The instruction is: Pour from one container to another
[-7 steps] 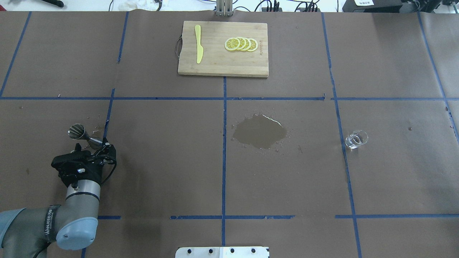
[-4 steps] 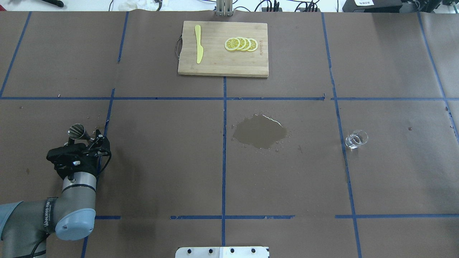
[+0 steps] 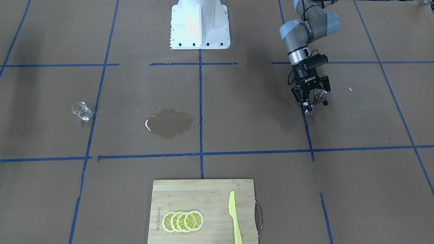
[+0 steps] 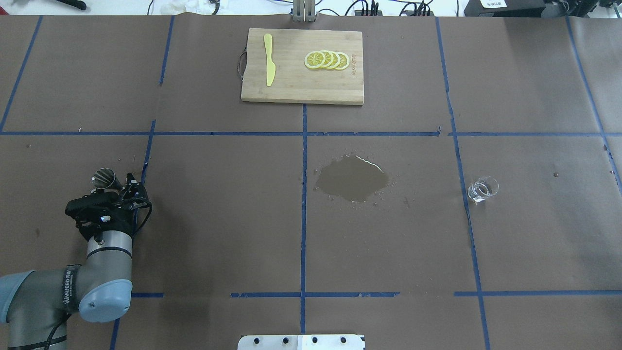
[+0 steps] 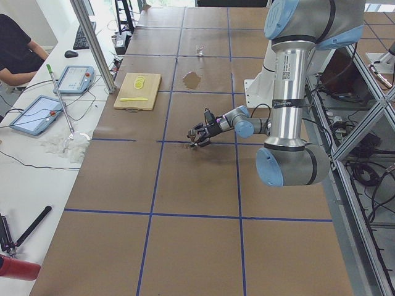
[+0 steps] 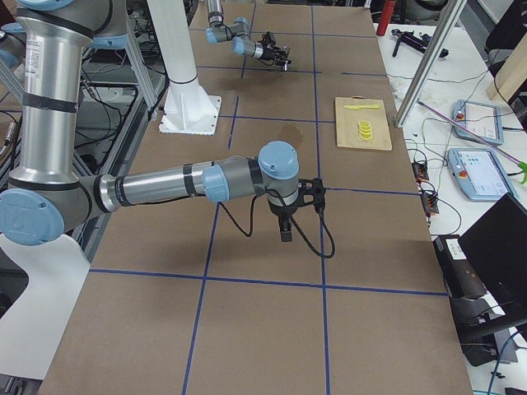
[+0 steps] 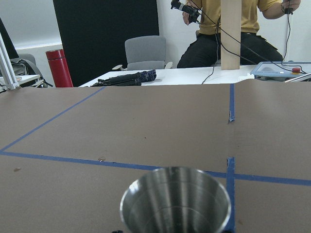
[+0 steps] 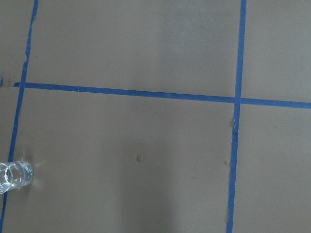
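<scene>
A steel jigger (image 4: pixel 103 178) stands upright on the brown paper at the near left. My left gripper (image 4: pixel 127 183) lies level at its lower half and is open. Its fingers look to be on either side of the jigger's stem (image 3: pixel 320 95), which is partly hidden. The jigger's cup (image 7: pixel 175 201) fills the bottom of the left wrist view. A small clear glass (image 4: pixel 483 189) stands far off on the right (image 3: pixel 81 111) and shows at the left edge of the right wrist view (image 8: pixel 14 175). My right gripper (image 6: pixel 285 234) hangs over bare paper, and I cannot tell whether it is open or shut.
A wet spill (image 4: pixel 352 178) darkens the paper mid-table. At the far edge lies a wooden cutting board (image 4: pixel 296 90) with lemon slices (image 4: pixel 326 60) and a yellow knife (image 4: pixel 268 59). A person sits beyond the table's far edge.
My left gripper has slid left and forward, and its fingers have come up around the jigger's lower half. The jigger and the glass have stayed put.
</scene>
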Motion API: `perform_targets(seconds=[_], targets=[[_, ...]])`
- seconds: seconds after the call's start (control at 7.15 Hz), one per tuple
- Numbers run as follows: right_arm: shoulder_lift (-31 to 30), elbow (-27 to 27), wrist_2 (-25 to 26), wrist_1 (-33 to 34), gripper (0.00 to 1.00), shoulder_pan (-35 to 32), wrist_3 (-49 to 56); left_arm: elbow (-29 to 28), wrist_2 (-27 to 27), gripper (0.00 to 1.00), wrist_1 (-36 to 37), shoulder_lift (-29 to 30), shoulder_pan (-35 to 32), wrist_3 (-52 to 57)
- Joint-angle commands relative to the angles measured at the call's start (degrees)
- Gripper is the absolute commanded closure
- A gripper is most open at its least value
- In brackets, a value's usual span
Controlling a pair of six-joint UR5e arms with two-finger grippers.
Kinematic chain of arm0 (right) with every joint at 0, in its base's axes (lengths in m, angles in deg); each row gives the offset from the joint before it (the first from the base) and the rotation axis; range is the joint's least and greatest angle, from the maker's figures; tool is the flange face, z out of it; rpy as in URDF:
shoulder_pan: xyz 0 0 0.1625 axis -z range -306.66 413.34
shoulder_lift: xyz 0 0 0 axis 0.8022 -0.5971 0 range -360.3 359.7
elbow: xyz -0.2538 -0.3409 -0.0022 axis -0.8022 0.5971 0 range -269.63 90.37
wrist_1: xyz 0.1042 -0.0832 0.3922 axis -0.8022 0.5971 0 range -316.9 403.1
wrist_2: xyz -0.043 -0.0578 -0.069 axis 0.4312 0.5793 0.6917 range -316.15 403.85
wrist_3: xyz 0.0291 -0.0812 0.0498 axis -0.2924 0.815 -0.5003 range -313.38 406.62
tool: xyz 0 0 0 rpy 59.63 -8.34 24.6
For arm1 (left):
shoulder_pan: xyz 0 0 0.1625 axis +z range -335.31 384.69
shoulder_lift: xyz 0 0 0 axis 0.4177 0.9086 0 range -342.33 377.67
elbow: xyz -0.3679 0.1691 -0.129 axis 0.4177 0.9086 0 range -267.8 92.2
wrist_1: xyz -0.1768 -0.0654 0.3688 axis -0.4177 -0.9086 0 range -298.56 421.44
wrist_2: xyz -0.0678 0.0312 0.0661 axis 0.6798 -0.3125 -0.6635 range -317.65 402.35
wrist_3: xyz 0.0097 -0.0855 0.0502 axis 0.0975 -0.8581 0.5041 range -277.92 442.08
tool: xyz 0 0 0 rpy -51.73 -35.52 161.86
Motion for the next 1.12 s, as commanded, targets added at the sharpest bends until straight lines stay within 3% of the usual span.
perform_targets(seconds=[0.0, 0.28, 0.7, 0.84, 0.98], targets=[[0.0, -0.1, 0.0, 0.0, 0.0, 0.1, 0.0, -0.5, 0.0, 0.42, -0.1, 0.9, 0.0, 0.0], [0.0, -0.1, 0.0, 0.1, 0.0, 0.1, -0.1, -0.7, 0.1, 0.55, -0.1, 1.1, 0.0, -0.4], [0.0, -0.1, 0.0, 0.1, 0.0, 0.1, 0.0, -1.4, 0.1, 0.55, -0.2, 1.1, -0.1, -0.4], [0.0, -0.1, 0.0, 0.1, 0.0, 0.1, -0.1, -1.4, 0.1, 0.66, -0.2, 1.1, -0.2, -0.4], [0.0, -0.1, 0.0, 0.1, 0.0, 0.1, -0.1, -1.0, 0.1, 1.0, -0.2, 1.1, -0.4, -0.7]])
